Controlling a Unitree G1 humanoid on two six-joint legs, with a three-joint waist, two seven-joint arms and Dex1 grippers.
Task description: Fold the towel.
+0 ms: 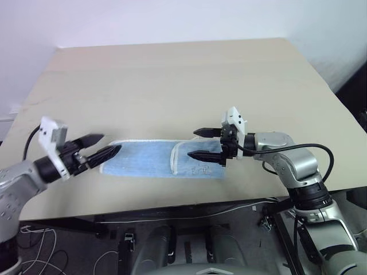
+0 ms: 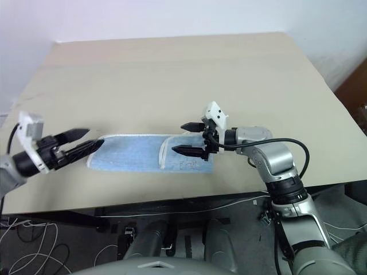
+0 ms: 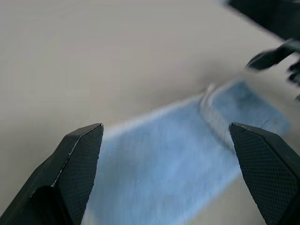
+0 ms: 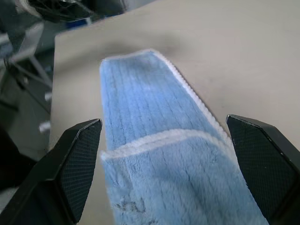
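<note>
- Our left hand (image 1: 97,147) hovers spread at the towel's (image 1: 143,159) left end, holding nothing.
- The towel lies as a long strip near the surface's (image 1: 172,80) front edge — its right end folded over.
- Our right hand (image 1: 202,143) hangs spread above that flap.
- Next, we judge, another fold needs a fresh pinch.
- The right wrist view shows the flap's stitched edge close.

Light blue towel (image 1: 155,160), cream-white edging; beige table (image 1: 172,80).
</note>
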